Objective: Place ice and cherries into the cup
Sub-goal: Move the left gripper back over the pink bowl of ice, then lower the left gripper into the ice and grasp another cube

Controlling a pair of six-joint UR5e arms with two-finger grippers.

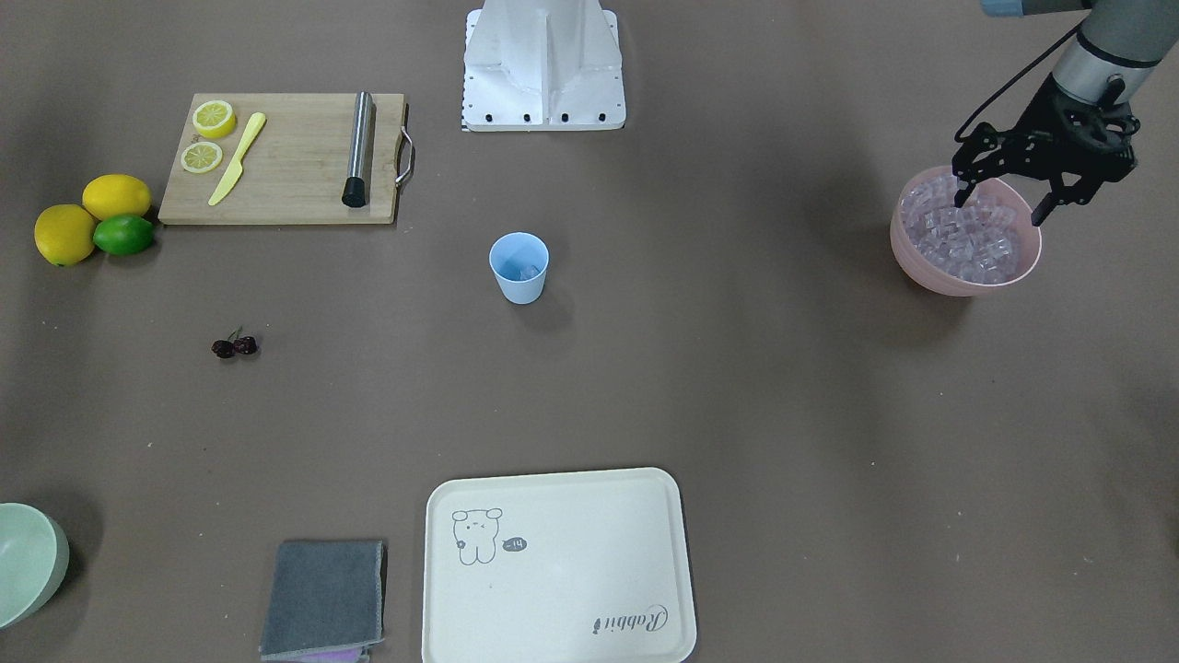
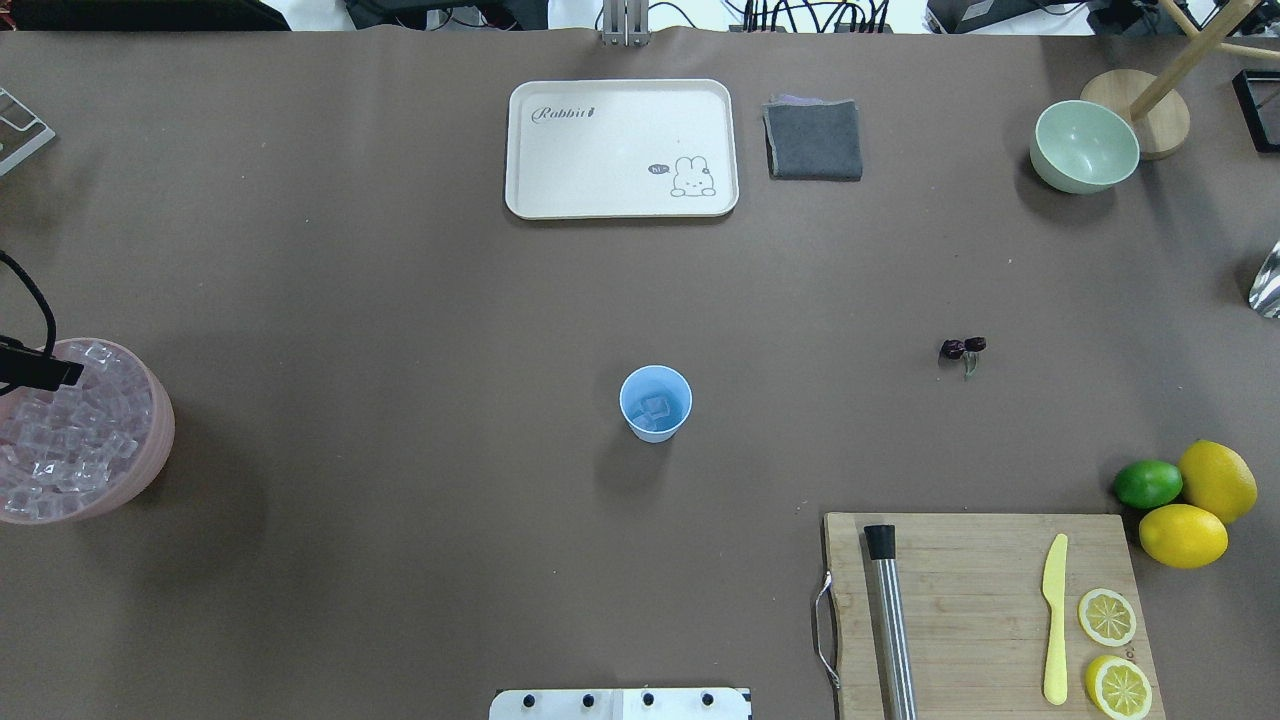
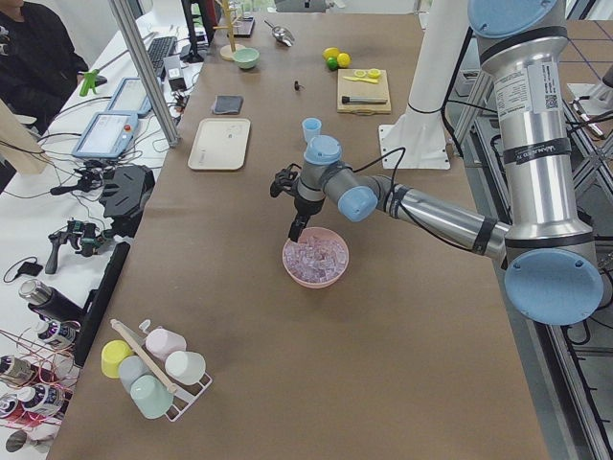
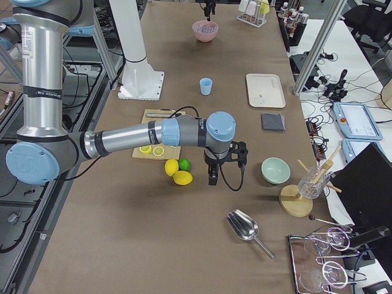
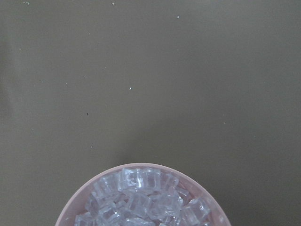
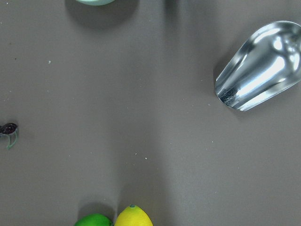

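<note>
The light blue cup (image 1: 519, 267) stands upright mid-table with a couple of ice cubes (image 2: 655, 408) in it. The pink bowl (image 1: 932, 276) at the table's left end is full of ice (image 1: 967, 232), which also shows in the left wrist view (image 5: 146, 202). My left gripper (image 1: 1001, 204) is open over that bowl, with its fingertips (image 1: 961, 193) well above the ice. The cherries (image 1: 234, 346) lie on the table, and one shows at the left edge of the right wrist view (image 6: 8, 128). My right gripper (image 4: 212, 174) hangs near the lemons, far from the cherries; it is open.
A wooden cutting board (image 1: 285, 157) holds lemon slices, a yellow knife and a steel muddler. Two lemons and a lime (image 1: 122, 235) lie beside it. A cream tray (image 1: 557, 562), a grey cloth (image 1: 324, 597), a green bowl (image 1: 28, 562) and a metal scoop (image 6: 263, 66) are also on the table.
</note>
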